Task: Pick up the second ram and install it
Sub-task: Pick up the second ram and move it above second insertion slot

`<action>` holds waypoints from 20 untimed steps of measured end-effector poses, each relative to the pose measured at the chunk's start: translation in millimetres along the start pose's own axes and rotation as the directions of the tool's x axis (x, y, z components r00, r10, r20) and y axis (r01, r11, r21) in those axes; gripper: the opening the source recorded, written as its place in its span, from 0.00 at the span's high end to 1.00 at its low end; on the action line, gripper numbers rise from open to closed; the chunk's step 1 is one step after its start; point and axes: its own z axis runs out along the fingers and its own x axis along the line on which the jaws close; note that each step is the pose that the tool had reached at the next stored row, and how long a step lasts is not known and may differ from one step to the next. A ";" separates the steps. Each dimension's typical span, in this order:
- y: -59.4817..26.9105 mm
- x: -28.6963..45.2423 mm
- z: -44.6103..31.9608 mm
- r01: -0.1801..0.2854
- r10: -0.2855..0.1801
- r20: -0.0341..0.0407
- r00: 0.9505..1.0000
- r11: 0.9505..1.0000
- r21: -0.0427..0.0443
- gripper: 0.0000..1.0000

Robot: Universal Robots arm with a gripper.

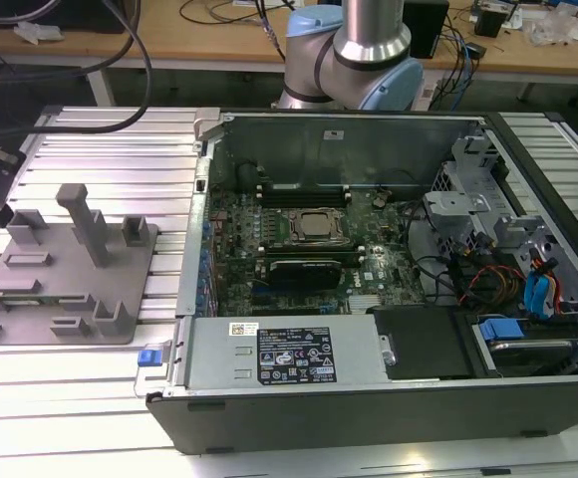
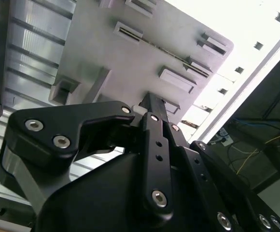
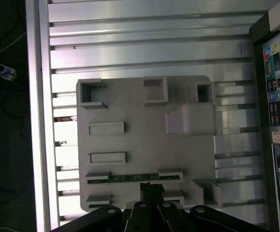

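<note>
The second ram [image 3: 133, 178] is a thin green strip standing on edge between two small blocks of the grey tray [image 3: 145, 145]. In the second wrist view the second ram [image 2: 164, 50] shows as a narrow line across the tray [image 2: 106, 53]. My gripper [image 3: 152, 187] hovers above the tray's edge closest to the ram, a short way off the stick and not touching it. Its black fingers [image 2: 153, 104] sit together with nothing between them. In the exterior view the tray [image 1: 60, 269] lies to the left of the open computer case [image 1: 369, 249].
A tall grey block [image 1: 85, 224] and several low blocks rise from the tray. Inside the case, the motherboard has a CPU socket [image 1: 316, 226] with long black slot rails [image 1: 304, 189] beside it. Drive cages and cables [image 1: 488, 259] fill the case's right side. The ribbed metal table [image 3: 145, 43] surrounds the tray.
</note>
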 end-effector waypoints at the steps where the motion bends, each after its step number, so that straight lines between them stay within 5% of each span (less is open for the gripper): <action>1: 0.0 0.0 0.2 0.014 -0.014 0.000 1.000 1.000 0.003 0.92; 6: 0.0 0.0 0.0 0.102 -0.102 -0.004 0.995 0.995 0.009 0.92; 8: 0.1 0.1 0.0 0.181 -0.181 -0.008 0.983 0.983 0.007 0.92; 9: 0.0 0.1 0.0 0.248 -0.248 -0.010 0.969 0.969 0.006 0.92; 15: 0.0 0.1 0.1 0.373 -0.373 -0.015 0.928 0.928 0.001 0.92; 16: 0.0 0.1 0.1 0.407 -0.407 -0.016 0.913 0.913 0.000 0.92; 19: 0.0 0.1 0.3 0.532 -0.532 -0.020 0.846 0.847 -0.006 0.92; 20: 0.0 0.1 0.3 0.556 -0.556 -0.021 0.831 0.831 -0.007 0.92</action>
